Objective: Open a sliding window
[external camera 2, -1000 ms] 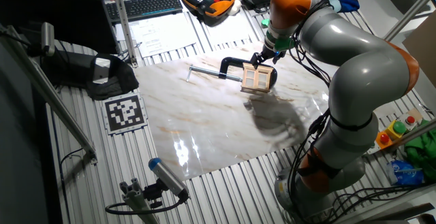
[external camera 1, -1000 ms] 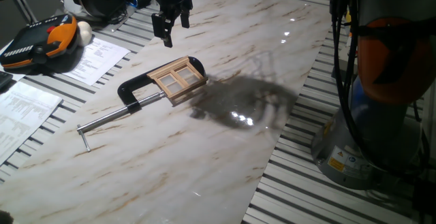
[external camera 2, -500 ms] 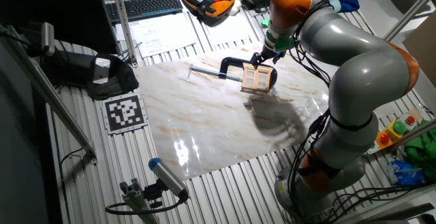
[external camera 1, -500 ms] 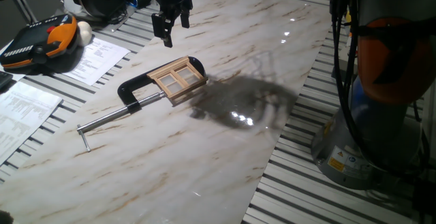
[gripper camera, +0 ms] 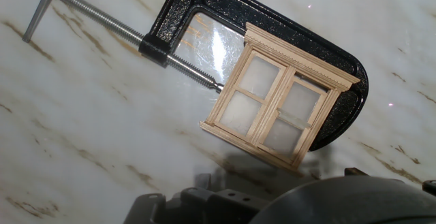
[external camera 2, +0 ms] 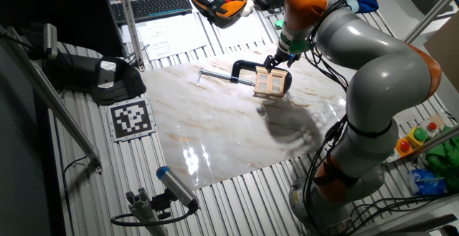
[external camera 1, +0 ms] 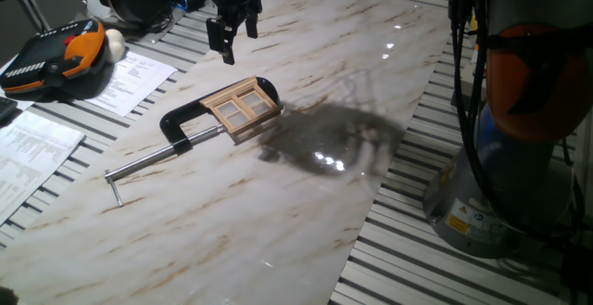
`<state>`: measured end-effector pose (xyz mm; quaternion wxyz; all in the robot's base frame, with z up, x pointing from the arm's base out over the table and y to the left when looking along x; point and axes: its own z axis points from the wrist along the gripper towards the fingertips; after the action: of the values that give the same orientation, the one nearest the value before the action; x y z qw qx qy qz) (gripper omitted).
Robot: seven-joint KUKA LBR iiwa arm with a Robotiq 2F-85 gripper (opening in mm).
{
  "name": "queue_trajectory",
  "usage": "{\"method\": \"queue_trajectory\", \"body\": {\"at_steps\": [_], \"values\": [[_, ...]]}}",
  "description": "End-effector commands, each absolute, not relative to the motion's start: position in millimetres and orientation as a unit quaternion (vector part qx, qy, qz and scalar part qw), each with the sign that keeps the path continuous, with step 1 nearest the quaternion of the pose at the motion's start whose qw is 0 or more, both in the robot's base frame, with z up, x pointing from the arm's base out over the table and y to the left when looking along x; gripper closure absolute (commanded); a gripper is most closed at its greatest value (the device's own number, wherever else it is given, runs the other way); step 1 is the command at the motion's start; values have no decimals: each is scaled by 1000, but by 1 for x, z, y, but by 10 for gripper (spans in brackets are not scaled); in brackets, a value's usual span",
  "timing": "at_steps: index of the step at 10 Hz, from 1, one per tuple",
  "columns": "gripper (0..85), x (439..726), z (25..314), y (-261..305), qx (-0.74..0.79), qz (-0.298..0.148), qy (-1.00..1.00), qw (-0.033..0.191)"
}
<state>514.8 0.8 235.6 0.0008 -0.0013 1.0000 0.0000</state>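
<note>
Sliding window (gripper camera: pixel 279 106) — light, thin-barred, fragile we judge; we'd push a sash rail. End effector (external camera 1: pixel 228 36) empty, fully open.

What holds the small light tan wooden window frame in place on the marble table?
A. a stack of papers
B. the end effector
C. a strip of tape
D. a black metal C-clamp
D: the black metal C-clamp has its screw tip against the small light tan wooden window frame, which lies between its ends.

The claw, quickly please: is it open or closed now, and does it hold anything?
Claw: open and empty, hanging above the marble table, apart from the small light tan wooden window that the black metal C-clamp holds.
</note>
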Motion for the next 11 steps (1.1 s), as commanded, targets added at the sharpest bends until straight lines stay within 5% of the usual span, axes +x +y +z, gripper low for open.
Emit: {"method": "queue_trajectory", "body": {"at_steps": [1,2,11], "values": [[850,515,236,1,-1,0,1000,1],[850,515,236,0,-17,-49,998,31],[850,516,235,0,-16,-46,999,26]]}}
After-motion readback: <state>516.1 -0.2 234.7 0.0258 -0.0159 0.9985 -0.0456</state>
